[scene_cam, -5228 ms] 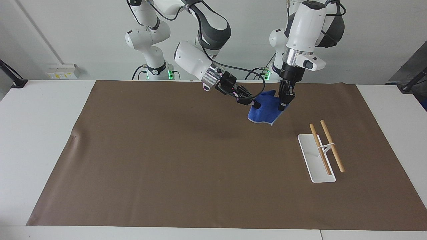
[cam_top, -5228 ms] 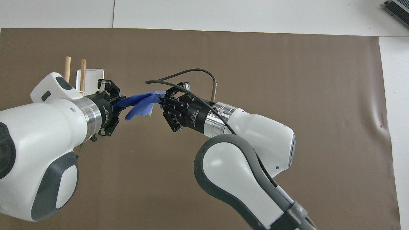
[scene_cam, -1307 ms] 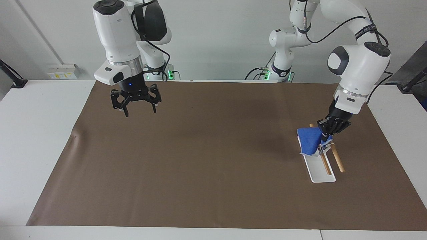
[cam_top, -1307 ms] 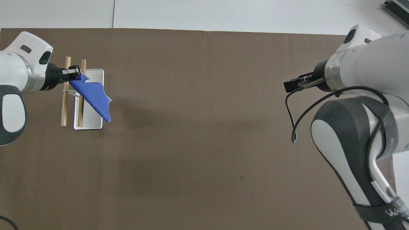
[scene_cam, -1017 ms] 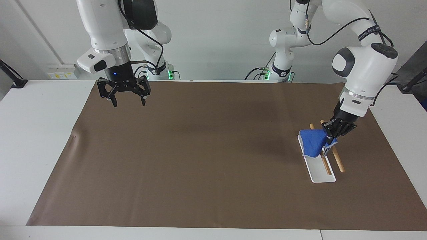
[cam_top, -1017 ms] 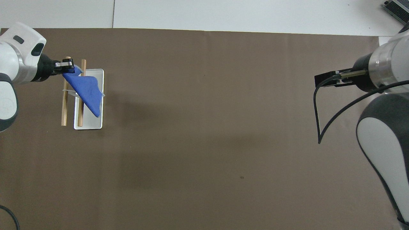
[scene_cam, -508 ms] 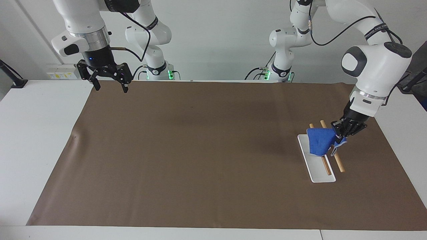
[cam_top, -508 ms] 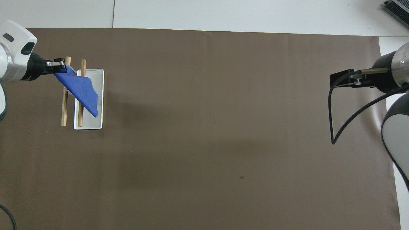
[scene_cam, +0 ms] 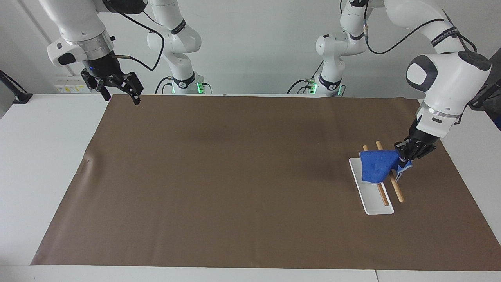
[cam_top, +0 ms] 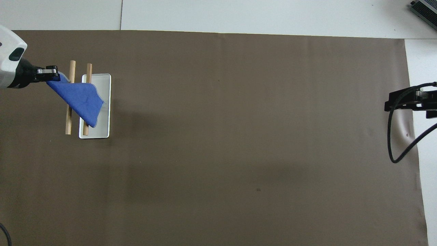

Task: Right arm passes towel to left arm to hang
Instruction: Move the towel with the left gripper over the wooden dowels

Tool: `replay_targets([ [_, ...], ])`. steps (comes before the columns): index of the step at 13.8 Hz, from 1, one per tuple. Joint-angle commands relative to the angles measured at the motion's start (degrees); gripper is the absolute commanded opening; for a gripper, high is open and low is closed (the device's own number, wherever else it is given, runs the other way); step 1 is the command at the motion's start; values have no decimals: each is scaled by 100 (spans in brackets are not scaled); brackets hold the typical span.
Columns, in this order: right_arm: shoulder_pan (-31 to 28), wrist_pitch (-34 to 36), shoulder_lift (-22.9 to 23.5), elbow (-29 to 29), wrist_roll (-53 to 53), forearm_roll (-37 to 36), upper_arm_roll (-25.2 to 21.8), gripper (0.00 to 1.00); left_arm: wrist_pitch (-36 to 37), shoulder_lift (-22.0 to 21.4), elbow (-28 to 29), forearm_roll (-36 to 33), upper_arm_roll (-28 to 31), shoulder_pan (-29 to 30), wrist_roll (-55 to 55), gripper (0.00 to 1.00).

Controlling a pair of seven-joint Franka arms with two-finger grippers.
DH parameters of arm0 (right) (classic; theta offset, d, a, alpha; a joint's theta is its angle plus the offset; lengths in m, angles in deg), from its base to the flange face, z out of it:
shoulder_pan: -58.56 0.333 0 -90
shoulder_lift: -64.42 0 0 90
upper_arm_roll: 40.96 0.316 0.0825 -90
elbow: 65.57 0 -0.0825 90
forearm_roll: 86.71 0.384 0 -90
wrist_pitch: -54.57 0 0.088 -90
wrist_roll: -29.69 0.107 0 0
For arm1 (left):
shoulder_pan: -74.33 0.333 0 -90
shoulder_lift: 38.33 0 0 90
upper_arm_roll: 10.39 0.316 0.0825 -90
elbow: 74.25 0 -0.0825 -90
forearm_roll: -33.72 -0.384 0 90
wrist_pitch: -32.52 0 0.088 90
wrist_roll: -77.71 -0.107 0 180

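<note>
1. Surface [scene_cam: 51, 156]: white, carrying a large brown mat [scene_cam: 235, 176] that covers most of it.
2. Rack [scene_cam: 372, 192]: white flat base with two wooden rods [scene_cam: 391, 178] running side by side above it; stands on the mat toward the left arm's end of the surface.
3. Towel [scene_cam: 376, 166]: blue, draped across both rods near their ends closer to the robots. One part hangs down over the white base; the opposite corner is pulled outward past the outer rod.
4. Left claw [scene_cam: 407, 156]: clenched on that outer corner of the towel, just beside the outer rod and well above the mat. In the overhead view the left claw [cam_top: 47, 73] sits at the towel's [cam_top: 80, 100] pointed end, with the cloth fanning out from it over the rods [cam_top: 70, 99].
5. Left arm [scene_cam: 446, 86]: bent down from above, wrist tilted toward the rack.
6. Right claw [scene_cam: 117, 92]: released, fingers spread, holding nothing; it is up in the air over the mat's edge at the right arm's end.
7. Right arm [scene_cam: 78, 27]: waits there, well apart from the towel and rack.
</note>
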Motion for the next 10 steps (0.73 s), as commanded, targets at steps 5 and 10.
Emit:
replay_targets([
  [5,-53,-126,-195,206,123,125,86,100,585,-46,-25,-291,188,3,-110,0],
  [10,-80,-135,-178,232,35,125,52,100,938,-186,185,-531,197,3,-102,0],
])
